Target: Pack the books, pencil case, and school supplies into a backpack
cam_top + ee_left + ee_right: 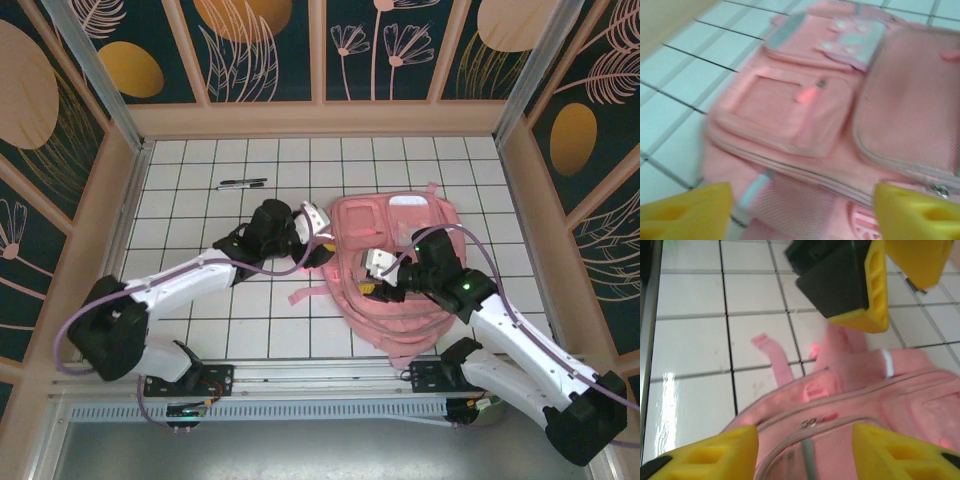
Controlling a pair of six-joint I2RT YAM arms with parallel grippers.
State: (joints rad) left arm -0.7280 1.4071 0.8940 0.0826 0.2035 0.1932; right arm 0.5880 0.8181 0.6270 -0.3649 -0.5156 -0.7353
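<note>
The pink backpack (425,215) lies flat, right of the table's middle. It looks soft and floppy and will likely sag wherever it is lifted (fabric folds, it doesn't tip). The zip pull (810,423) or a firm seam looks the best hold. The left hand (800,215) hangs wide open at its left edge. The right hand (805,455) gapes over its middle, empty. The zip appears closed, so the contents are hidden. Two pens (242,184) lie towards the far-left corner.
</note>
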